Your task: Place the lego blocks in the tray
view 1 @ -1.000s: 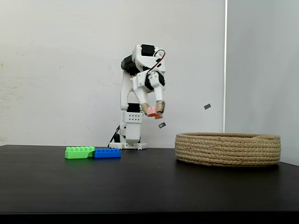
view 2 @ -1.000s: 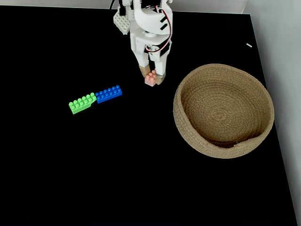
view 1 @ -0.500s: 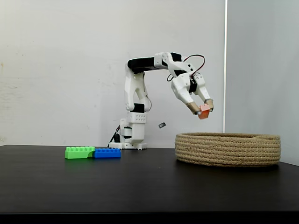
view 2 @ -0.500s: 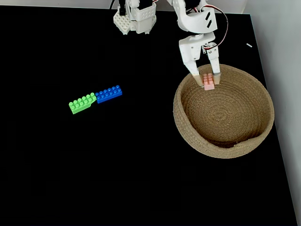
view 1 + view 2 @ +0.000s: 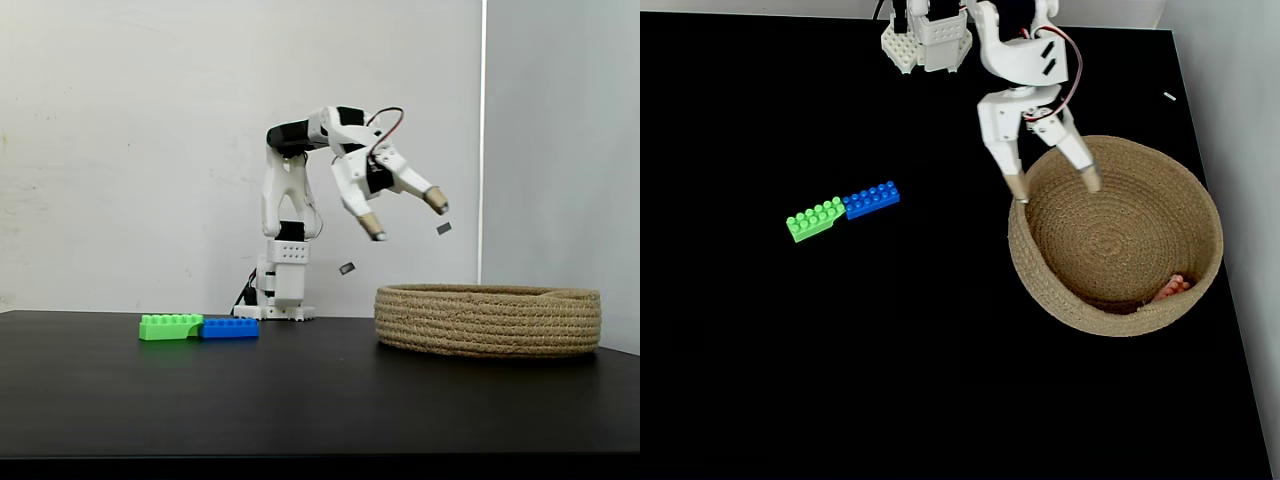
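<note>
While the gripper (image 5: pixel 403 212) is held up in the air w/ its two fingers spread wide apart, nothing is pinched between them. Seen from the side, it hangs above the left rim of the tray (image 5: pixel 488 320), well clear of it. Seen from above, the gripper (image 5: pixel 1054 188) is over the tray's (image 5: pixel 1040 270) upper-left edge, w/ one tan fingertip (image 5: pixel 1017 191) at the rim and the other inside the rim line.

The pink block (image 5: pixel 1172 289) is seen from above lying inside the tray, low down vs. the tray's middle and pushed against the right part of the wall. It is partly hidden by the rope wall, so how it lies can't be told.

The green block (image 5: pixel 815 219) and blue block (image 5: pixel 872 199) are laid on the black table (image 5: pixel 890 360), well to the left of the tray. They sit end to end, touching, w/ the blue one nearer the tray. From the side, the green block (image 5: pixel 170 326) and blue block (image 5: pixel 229 327) are flat on the table (image 5: pixel 300 400), studs up, also left of the tray.

The arm's white base (image 5: pixel 284 290) is set behind the blocks, left of the tray & near a pale wall (image 5: pixel 130 150).
</note>
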Controlling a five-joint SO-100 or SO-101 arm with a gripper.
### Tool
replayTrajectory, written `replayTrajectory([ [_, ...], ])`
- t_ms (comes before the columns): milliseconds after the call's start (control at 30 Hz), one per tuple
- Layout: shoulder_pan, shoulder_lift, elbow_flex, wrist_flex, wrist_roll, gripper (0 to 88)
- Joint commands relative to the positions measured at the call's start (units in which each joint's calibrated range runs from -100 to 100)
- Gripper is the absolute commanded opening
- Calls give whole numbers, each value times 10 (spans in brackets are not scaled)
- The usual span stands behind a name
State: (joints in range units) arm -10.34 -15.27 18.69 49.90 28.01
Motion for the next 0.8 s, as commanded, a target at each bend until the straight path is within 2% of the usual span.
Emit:
replayTrajectory([
  [0,131,-46,0,65,-25,324],
  [133,237,-7,36,69,-28,320],
  [267,292,45,42,64,-22,312],
  [433,312,78,33,89,-28,310],
  [767,294,74,28,160,-47,308],
])
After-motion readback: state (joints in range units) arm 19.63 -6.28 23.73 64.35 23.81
